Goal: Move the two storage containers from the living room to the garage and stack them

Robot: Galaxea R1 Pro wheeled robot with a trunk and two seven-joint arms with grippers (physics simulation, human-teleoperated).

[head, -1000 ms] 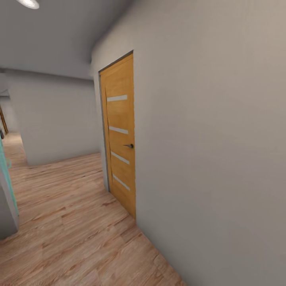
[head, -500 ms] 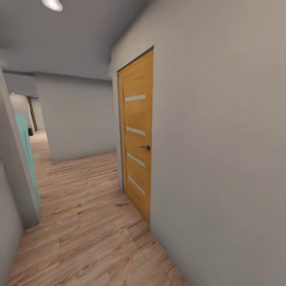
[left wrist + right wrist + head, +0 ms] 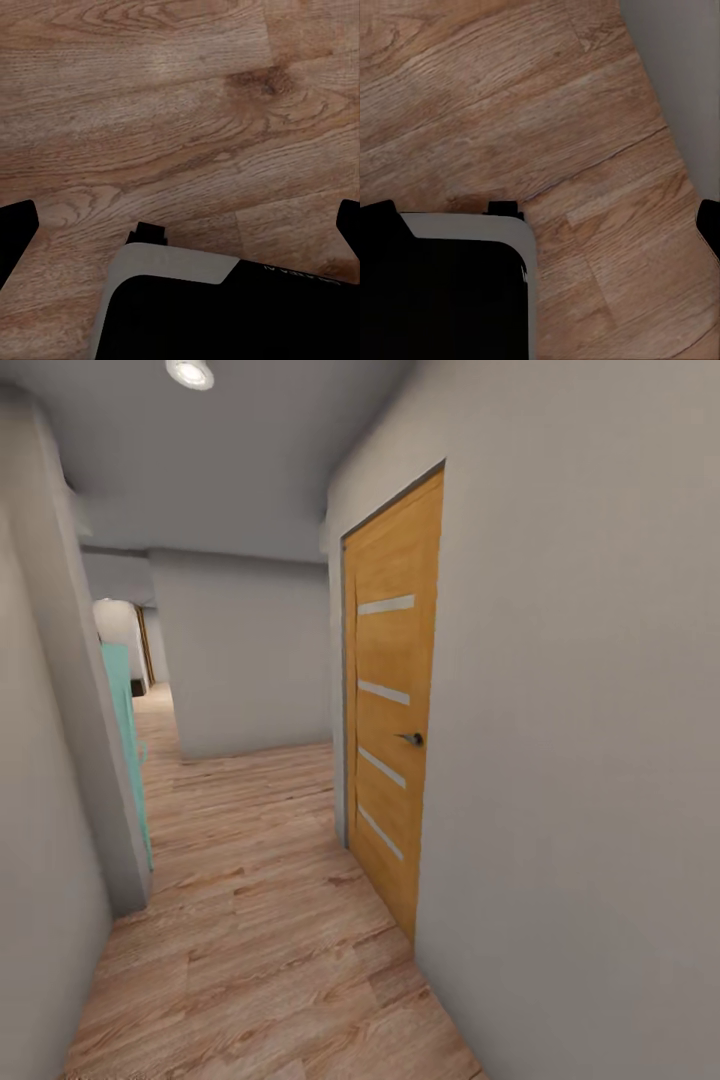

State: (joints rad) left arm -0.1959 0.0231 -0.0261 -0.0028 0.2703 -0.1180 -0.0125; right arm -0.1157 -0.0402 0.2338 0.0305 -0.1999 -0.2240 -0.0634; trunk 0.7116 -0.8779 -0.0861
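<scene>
Above the wood plank floor [image 3: 180, 97], both grippers point straight down, jaws spread wide apart and empty.

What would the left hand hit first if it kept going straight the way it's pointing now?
Most likely the wood plank floor: the left hand points down at it with nothing between, though the gap is hard to judge.

Head camera: stands in a corridor and faces along it, level. Orange door [image 3: 393, 705] between 12 and 1 o'clock, near; teal door [image 3: 128, 745] at 10 o'clock; ceiling lamp [image 3: 189, 372] at 11 o'clock, overhead. Left wrist camera: looks straight down, close over the wood plank floor [image 3: 172, 120]. Right wrist camera: same downward pose, with the grey wall [image 3: 679, 67] at frame edge. All three views share the plank floor.
</scene>
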